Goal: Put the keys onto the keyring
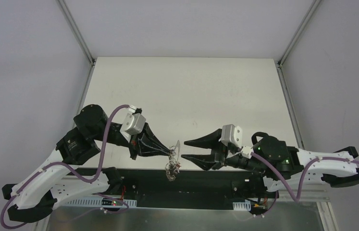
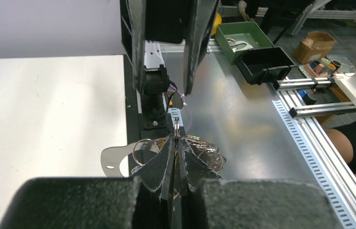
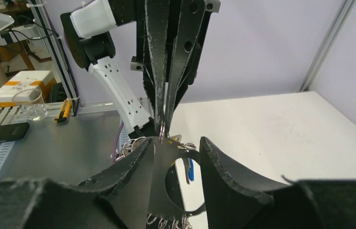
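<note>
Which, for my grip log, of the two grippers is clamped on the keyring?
The left gripper: its jaws are shut on the keyring, which hangs from its tips, while the right gripper stands open beside it.

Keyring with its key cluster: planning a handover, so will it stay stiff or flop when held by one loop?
Probably floppy: the thin silver metal keyring dangles loosely below the left gripper's shut fingers. Likely to swing and twist, since only one loop is pinched. Smooth metal may slip.
</note>
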`<act>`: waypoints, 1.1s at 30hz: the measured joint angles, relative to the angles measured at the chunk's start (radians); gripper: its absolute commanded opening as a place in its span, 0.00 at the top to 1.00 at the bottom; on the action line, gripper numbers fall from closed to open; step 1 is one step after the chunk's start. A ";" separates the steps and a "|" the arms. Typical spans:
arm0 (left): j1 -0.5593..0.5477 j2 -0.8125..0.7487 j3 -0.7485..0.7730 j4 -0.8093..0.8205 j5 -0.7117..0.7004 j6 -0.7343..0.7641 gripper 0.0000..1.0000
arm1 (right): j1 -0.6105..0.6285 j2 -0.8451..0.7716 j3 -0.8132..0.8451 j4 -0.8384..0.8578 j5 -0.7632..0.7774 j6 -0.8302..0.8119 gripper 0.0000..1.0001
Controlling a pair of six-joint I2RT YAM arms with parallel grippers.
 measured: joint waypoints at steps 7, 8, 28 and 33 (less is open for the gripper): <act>0.000 0.057 0.034 -0.127 0.043 0.031 1.00 | -0.001 0.038 0.219 -0.381 0.049 0.080 0.56; 0.000 0.067 0.037 -0.145 0.052 0.036 1.00 | -0.003 0.046 0.238 -0.415 0.049 0.091 0.57; 0.000 0.212 0.102 -0.451 0.066 0.178 1.00 | -0.324 0.236 0.357 -0.736 -0.386 0.360 0.58; 0.000 0.214 0.111 -0.485 0.044 0.198 1.00 | -0.349 0.244 0.354 -0.707 -0.460 0.425 0.58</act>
